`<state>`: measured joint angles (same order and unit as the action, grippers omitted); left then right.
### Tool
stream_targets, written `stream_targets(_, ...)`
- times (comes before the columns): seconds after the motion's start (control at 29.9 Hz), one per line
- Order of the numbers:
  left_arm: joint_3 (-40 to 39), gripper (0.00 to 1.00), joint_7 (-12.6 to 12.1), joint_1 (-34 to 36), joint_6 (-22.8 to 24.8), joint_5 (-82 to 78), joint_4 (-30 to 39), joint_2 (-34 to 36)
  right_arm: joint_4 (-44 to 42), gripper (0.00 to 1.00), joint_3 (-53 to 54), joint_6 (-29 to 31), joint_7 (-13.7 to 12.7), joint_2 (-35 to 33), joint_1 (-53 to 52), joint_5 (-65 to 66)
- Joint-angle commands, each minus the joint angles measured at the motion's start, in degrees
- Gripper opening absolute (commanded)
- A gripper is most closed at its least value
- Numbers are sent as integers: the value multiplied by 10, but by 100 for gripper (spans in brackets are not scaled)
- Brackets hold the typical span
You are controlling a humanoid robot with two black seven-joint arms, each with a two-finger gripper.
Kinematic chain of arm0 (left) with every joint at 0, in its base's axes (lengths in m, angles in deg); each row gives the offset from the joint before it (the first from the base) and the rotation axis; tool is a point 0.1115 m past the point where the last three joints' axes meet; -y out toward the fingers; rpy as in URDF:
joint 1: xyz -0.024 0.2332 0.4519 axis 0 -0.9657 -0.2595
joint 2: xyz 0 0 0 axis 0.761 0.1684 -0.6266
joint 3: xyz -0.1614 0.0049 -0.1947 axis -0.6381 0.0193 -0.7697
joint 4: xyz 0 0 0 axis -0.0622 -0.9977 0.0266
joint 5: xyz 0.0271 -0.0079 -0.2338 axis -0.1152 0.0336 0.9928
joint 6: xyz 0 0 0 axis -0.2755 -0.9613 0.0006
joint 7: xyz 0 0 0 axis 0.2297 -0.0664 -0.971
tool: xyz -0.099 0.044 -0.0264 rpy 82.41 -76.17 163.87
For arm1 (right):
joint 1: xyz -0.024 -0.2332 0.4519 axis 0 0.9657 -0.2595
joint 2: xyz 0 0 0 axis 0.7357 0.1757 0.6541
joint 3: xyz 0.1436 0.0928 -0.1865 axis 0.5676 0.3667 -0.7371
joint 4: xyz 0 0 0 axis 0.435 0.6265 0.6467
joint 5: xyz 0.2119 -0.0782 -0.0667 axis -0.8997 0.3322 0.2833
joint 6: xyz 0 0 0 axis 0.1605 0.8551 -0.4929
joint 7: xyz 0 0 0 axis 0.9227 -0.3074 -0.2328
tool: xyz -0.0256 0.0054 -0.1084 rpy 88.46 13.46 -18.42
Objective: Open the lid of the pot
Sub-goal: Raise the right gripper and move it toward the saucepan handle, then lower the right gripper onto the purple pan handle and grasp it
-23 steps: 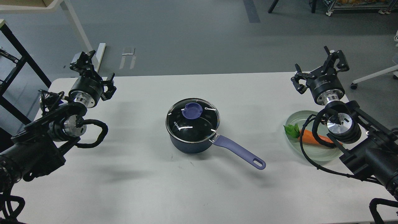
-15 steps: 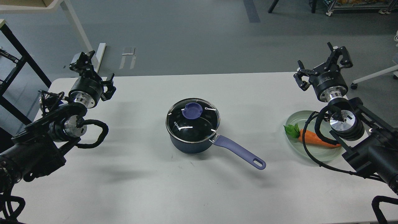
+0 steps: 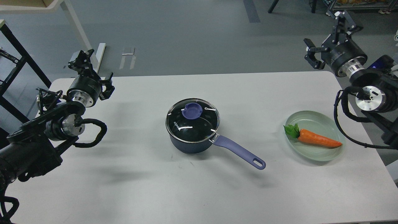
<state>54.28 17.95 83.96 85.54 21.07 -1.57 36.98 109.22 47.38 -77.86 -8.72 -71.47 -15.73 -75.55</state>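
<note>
The dark navy pot (image 3: 189,143) stands at the middle of the white table, with its lavender handle (image 3: 239,152) pointing to the front right. The clear glass lid (image 3: 199,124) sits on the pot, its lavender knob (image 3: 191,111) on top. My left gripper (image 3: 93,73) is open and empty over the table's far left corner, well left of the pot. My right gripper (image 3: 326,37) is open and empty, raised beyond the table's far right corner, far from the pot.
A pale green glass plate (image 3: 311,119) with a toy carrot (image 3: 317,140) lies at the right of the table (image 3: 140,180). My right arm's black cable (image 3: 340,124) hangs by the plate's right edge. Table legs and a shelf stand beyond the far left edge.
</note>
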Motion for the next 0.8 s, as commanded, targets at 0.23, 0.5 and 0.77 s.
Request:
stream_targets(0.23, 3, 99, 0, -11, 2, 0, 24, 31, 162, 100, -260, -57, -1, -65, -202, 258)
stream_targets(0.5, 6, 99, 0, -16, 4, 0, 57, 67, 274, 100, -463, -60, -1, -17, -372, 400)
stream_targets(0.77, 2, 99, 1, -17, 5, 0, 72, 83, 330, 99, -596, -88, -80, 69, -431, 510)
